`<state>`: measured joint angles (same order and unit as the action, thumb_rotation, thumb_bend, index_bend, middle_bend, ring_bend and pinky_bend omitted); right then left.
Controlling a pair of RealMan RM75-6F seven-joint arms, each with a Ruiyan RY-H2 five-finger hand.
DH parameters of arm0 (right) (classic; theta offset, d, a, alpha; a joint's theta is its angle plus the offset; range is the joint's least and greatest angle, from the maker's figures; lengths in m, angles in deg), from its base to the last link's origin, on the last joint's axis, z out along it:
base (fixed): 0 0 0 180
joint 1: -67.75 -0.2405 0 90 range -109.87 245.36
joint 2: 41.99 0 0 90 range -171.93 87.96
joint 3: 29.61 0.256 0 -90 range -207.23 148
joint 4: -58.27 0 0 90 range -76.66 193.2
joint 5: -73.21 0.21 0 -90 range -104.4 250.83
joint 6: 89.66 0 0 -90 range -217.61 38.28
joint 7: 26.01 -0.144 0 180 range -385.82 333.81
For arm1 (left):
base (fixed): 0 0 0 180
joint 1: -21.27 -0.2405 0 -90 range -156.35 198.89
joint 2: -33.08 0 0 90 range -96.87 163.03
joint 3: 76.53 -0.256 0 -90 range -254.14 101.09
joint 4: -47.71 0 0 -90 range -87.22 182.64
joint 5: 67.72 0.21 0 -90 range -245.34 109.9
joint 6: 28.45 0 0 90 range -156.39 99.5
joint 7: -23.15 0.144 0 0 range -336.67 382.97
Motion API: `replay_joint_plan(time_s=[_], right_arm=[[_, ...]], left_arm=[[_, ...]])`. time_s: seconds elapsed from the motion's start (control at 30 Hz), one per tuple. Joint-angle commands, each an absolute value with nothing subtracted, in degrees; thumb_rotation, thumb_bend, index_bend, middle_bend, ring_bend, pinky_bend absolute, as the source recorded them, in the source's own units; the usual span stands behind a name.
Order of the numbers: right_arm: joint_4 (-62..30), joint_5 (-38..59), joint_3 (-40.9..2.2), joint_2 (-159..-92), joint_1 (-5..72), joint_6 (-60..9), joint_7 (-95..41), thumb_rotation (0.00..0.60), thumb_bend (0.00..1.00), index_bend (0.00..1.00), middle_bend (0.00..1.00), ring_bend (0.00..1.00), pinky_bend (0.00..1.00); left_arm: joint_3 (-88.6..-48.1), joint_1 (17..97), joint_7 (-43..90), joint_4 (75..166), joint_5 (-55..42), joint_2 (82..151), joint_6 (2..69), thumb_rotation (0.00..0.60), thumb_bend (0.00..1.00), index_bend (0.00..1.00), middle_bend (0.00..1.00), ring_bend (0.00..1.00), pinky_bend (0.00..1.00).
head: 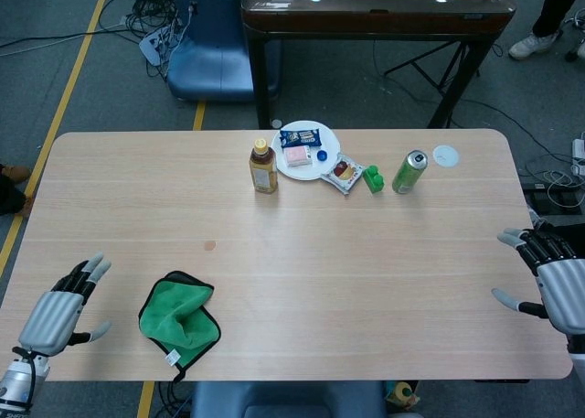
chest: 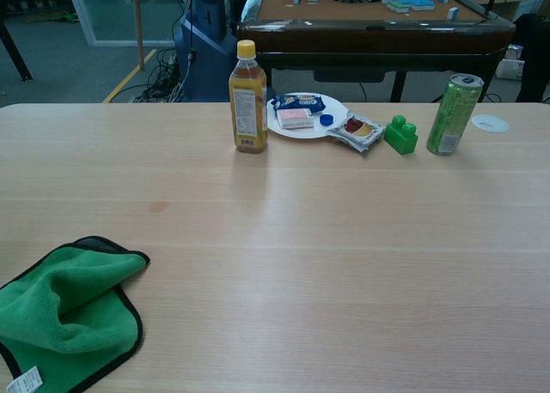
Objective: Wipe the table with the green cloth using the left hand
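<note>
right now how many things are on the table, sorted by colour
green: 3, crumpled green cloth with black edging, green plastic brick, green drink can
white: 2, round white plate, small white disc
amber: 1, amber tea bottle with yellow cap
blue: 1, small blue cap
snack packets: 3
total: 10

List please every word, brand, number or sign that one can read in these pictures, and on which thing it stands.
None can be read for certain.
Bottle label: print too small.
Green can: lettering blurred.
Blue packet on the plate: white lettering, blurred.
Snack packet beside the plate: unreadable.
White tag on the green cloth: too small.
</note>
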<state>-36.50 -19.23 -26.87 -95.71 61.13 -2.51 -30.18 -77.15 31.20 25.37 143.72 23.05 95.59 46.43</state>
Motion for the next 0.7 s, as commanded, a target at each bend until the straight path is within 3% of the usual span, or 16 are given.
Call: replay_joint_plan(time_s=[0.03, 0.37, 0.7], right_arm=[[-36.7, -19.2, -26.9, -95.7, 61.2, -2.4, -30.1, 0.6, 0.16, 0.24, 0.25, 0.19, 0.19], [-36.9, -18.9, -27.1, -95.4, 61.9, -2.1, -30.0, 0.6, 0.16, 0.24, 0.25, 0.19, 0.19], [-36.4, -18.9, -27.1, -95.5, 62.3, -1.9, -30.6, 0.6, 0.16, 0.24, 0.25, 0.19, 0.19]], left_arm=[[-78.5, 34.1, 25.6, 144.1, 24.8, 95.0, 42.0, 0.6, 0.18, 0.01, 0.0, 0.04, 0.17], [-81.0, 39.1, 28.4, 143.3, 26.5, 97.6, 33.2, 0.6, 0.18, 0.01, 0.0, 0.03, 0.16], [-81.2, 43.0, 29.1, 137.5, 26.2, 104.6, 27.8, 0.6, 0.18, 0.01, 0.0, 0.03, 0.16]])
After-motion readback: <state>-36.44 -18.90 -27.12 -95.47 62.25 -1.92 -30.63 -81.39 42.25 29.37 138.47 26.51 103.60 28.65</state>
